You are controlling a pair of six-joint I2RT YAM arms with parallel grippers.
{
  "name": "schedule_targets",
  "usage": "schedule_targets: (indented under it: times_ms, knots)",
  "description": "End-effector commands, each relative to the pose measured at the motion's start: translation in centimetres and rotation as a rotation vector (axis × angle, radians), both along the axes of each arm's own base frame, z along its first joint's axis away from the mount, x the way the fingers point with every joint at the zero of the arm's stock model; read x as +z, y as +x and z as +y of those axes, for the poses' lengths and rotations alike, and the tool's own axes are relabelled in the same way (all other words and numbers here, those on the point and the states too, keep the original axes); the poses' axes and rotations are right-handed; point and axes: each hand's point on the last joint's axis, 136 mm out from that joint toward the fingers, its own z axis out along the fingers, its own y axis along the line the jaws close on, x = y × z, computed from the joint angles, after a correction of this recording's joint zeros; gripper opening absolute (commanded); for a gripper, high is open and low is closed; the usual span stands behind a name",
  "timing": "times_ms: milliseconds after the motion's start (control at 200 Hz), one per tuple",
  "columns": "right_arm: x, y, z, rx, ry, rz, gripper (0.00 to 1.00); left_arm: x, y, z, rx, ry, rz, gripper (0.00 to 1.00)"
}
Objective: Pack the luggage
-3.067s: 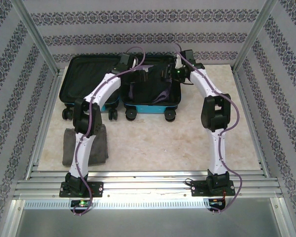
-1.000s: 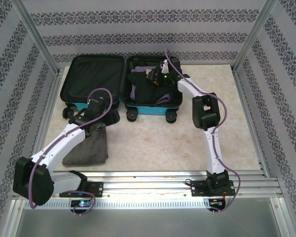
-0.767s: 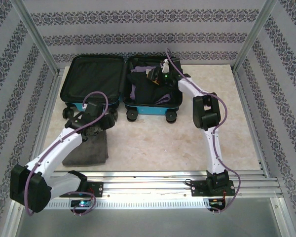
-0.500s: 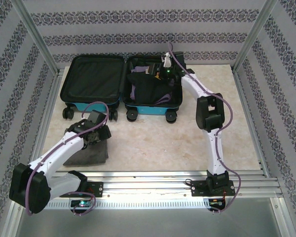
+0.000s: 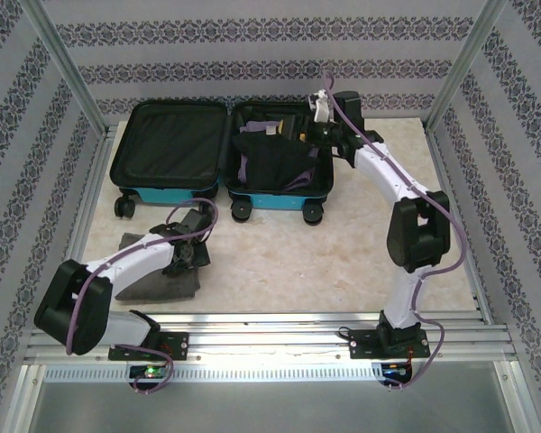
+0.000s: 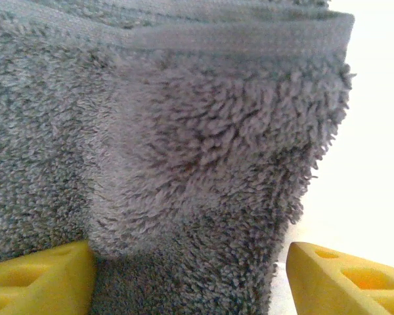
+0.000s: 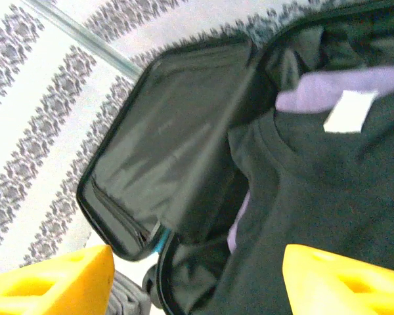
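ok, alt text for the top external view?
Open turquoise suitcase at the far side, black and purple clothes in its right half. Left gripper, open, on a grey towel near front-left; right gripper, open, over that half.

The left arm hides part of the grey towel near the desk's front left corner, and black clothing covers the luggage's right lining.

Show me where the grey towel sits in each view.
Top: towel front left, under the left gripper.
Left wrist: towel across most of the frame, between the fingers.
Right wrist: grey sliver at bottom left, likely the towel.
Landmark, top and right wrist: suitcase, its open left half.
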Motion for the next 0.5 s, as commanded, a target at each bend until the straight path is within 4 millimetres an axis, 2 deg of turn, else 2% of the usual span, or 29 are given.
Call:
schedule_targets:
  times_ms: [0,195,345,420,500]
  knots:
    - [-0.3,-1.2,-1.6,-0.029,-0.032,-0.031,0.69,-1.2,-0.1,-5.7,-0.079,-0.187,0.030,0.74]
    - [-2.4,-4.1,-3.3,-0.065,-0.049,0.016,0.68,-1.5,1.1,-13.1,-0.189,-0.320,0.020,0.74]
    - [-3.3,-6.9,-4.2,-0.079,-0.065,0.036,0.68,-1.3,2.9,-18.7,-0.238,-0.444,-0.012,0.74]
    - [-3.8,-8.2,-4.8,-0.094,-0.072,0.051,0.68,-0.7,3.8,-21.0,-0.248,-0.507,-0.032,0.74]
    - [-4.3,-9.7,-5.0,-0.094,-0.073,0.072,0.68,0.5,4.8,-22.5,-0.244,-0.571,-0.078,0.74]
